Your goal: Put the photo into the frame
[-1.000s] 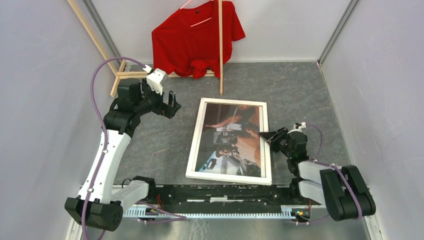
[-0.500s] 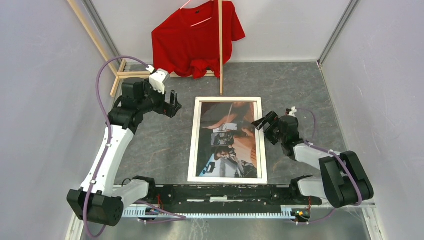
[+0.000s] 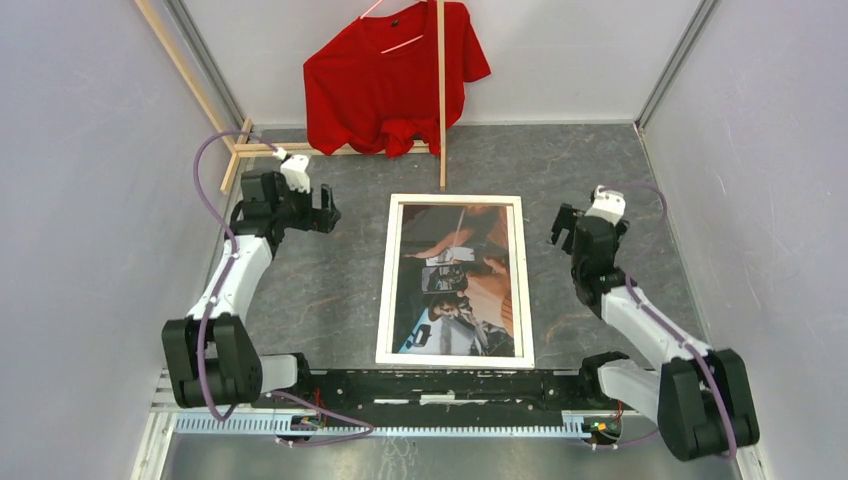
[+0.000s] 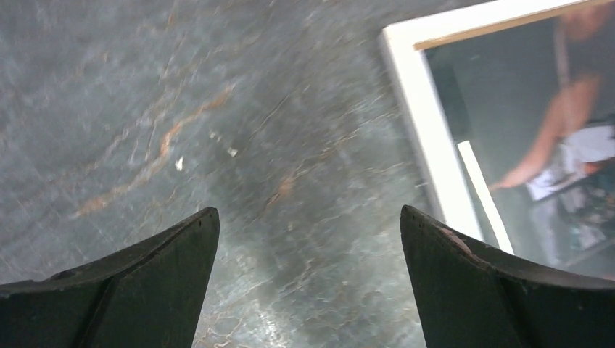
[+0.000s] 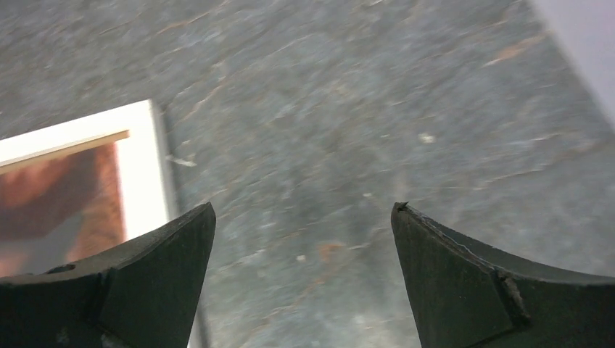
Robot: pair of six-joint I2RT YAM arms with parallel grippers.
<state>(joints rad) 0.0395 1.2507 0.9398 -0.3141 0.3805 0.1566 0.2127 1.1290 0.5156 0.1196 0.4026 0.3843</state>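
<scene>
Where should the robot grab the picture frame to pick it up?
Probably the long right rail of the frame, near its middle, coming in low from the right, where the open right tool is. The frame lies flat on the table, so only its thin outer edge offers a pinch.

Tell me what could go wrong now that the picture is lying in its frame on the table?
1. The open left gripper and the open right gripper hang close beside the frame. A swing inward might knock it crooked.
2. The rack's pole stands right by the frame's far edge, so a push that way could bump it.
3. A tan strip shows along the top of the photo, so it may not be sitting fully snug.
</scene>
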